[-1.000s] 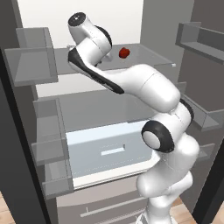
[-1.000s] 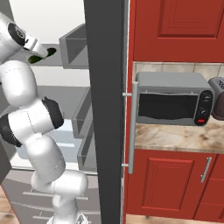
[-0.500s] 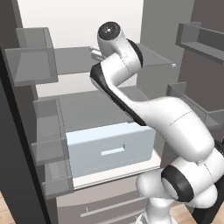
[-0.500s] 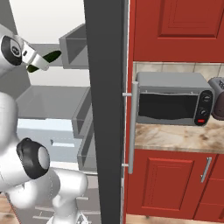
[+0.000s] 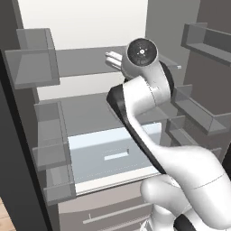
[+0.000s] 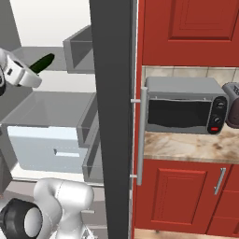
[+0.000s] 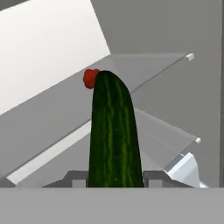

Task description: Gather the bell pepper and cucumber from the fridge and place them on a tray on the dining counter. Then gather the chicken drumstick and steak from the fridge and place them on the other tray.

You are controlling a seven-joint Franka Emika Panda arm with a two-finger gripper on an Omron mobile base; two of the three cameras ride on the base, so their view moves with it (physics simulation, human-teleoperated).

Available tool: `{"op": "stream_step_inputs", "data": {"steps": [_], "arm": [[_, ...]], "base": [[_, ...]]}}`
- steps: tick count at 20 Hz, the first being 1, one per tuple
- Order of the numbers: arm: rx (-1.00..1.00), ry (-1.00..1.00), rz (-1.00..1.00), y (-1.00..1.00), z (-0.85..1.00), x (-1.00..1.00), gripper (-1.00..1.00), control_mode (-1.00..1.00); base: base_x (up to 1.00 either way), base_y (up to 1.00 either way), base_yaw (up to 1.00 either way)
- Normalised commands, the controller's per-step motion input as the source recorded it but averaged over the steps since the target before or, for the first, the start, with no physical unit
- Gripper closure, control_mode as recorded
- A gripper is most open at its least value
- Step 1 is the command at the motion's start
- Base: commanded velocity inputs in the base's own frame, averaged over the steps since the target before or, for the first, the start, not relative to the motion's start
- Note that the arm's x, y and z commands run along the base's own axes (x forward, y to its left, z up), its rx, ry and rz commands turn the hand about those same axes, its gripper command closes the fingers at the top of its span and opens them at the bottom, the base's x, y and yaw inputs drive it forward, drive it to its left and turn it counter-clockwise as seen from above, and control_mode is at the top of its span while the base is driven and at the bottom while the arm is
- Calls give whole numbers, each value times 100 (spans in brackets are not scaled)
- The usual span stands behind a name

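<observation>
My gripper (image 7: 114, 178) is shut on the cucumber (image 7: 114, 131), a dark green cylinder that sticks straight out between the two fingertips (image 7: 77, 177). Beyond its tip, the small glossy red bell pepper (image 7: 89, 78) sits on a glass shelf (image 7: 148, 72) of the fridge (image 5: 90, 27). In the right base view the cucumber (image 6: 43, 62) points up and to the right out of the gripper (image 6: 31, 71), in front of the upper shelf. In the left base view my own wrist covers the hand.
The fridge stands open, with grey door bins on the left (image 5: 34, 56) and right (image 5: 198, 113) and a pale drawer (image 5: 113, 155) low down. The dark door edge (image 6: 112, 116) separates it from a microwave (image 6: 184, 109) on a marbled counter (image 6: 191, 144) among red cabinets.
The arm has swung its elbow and wrist to the right across the upper shelf, so it now covers the red pepper in the left base view. The cucumber stays held.
</observation>
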Motion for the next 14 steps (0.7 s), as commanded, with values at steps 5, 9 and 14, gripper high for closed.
{"op": "stream_step_inputs", "data": {"steps": [5,9,14], "arm": [[3,1,0,-6,33,-96,100,-100],[0,14,0,-5,-14,-74,100,-100],[0,15,0,-8,-41,-70,100,-100]], "base": [[0,0,0],[0,0,0],[0,0,0]]}}
